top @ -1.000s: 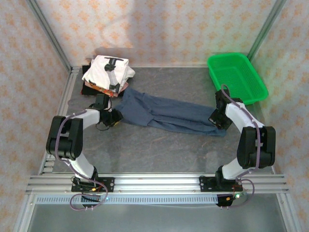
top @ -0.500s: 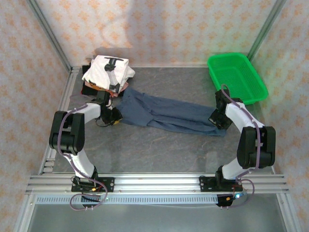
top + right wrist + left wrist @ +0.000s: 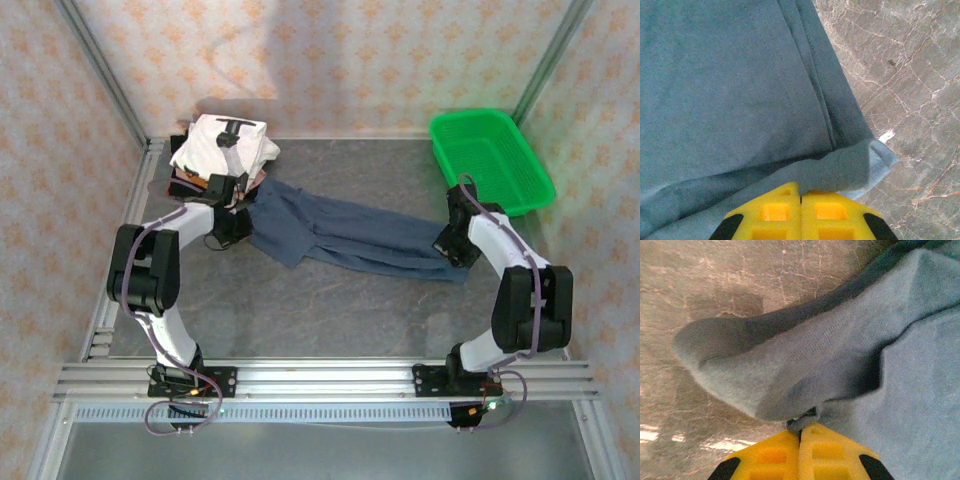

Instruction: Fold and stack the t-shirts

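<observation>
Now that the left jaws have come together on cloth, the dusty navy-blue t-shirt [image 3: 350, 238] is pinched at both ends. It lies stretched long and narrow on the grey marbled table [image 3: 330, 320], one end just in front of the stack of folded shirts [image 3: 222, 150] and the other well away from that stack.

In the left wrist view the left gripper [image 3: 800, 432] has its yellow fingers pressed flat together. A small tuck of the shirt's edge is caught between them, and a rounded flap of cloth bulges loose above the bite. A second ago that gripper sat farther from the stack and was partly open. It has since closed and drawn nearer the stack, and the shirt's end has bunched and shifted with it, so the hold seems real.

The right gripper [image 3: 801, 192], at the end far from the stack, is likewise clamped on a folded corner of the shirt, unchanged over the last second.

With both ends held, I judge that the bunched shirt can be spread out wider, probably by keeping its ends apart. The left bite looks thin, so cloth could slip out under tension.

The green mesh basket [image 3: 490, 160] stands well apart from the stack, across the back of the table.
</observation>
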Motion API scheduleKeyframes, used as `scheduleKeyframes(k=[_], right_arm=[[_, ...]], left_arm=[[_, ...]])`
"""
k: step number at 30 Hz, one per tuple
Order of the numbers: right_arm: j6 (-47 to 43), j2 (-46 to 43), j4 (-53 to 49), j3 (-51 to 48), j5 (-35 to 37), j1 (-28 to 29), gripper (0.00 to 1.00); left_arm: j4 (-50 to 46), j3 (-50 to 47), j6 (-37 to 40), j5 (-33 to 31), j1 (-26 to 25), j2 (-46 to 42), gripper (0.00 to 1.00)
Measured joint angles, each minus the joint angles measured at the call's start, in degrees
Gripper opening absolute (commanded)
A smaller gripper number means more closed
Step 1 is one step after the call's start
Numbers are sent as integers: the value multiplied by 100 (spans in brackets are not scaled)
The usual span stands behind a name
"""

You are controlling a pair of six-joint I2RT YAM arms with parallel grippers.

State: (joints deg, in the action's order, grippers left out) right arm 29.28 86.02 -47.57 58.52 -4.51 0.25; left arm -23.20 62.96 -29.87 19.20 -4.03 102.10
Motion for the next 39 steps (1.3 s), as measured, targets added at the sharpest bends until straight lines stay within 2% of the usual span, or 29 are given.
scheduleKeyframes(k=[6, 15, 24, 28, 34, 39], right_arm=[[-70, -236, -166, -2, -24, 0, 0], [-105, -1161, -610, -227, -114, 0, 0], [24, -2433, -1290, -1064, -398, 0, 0], [192, -2688, -1550, -1246, -472, 0, 0], [319, -2597, -1707, -1248, -470, 2, 0], [413, -2597, -1746, -1250, -442, 2, 0]], left_arm=[[-328, -260, 0, -63, 0, -1038, 0], [-979, -1005, -83, -39, 0, -2712, 0], [-2243, -1768, -601, -146, 0, -4892, 0], [-2804, -2133, -1056, -240, 0, -5810, 0], [-3338, -2487, -1604, -282, 0, -6544, 0], [-3383, -2437, -1749, -291, 0, -6415, 0]])
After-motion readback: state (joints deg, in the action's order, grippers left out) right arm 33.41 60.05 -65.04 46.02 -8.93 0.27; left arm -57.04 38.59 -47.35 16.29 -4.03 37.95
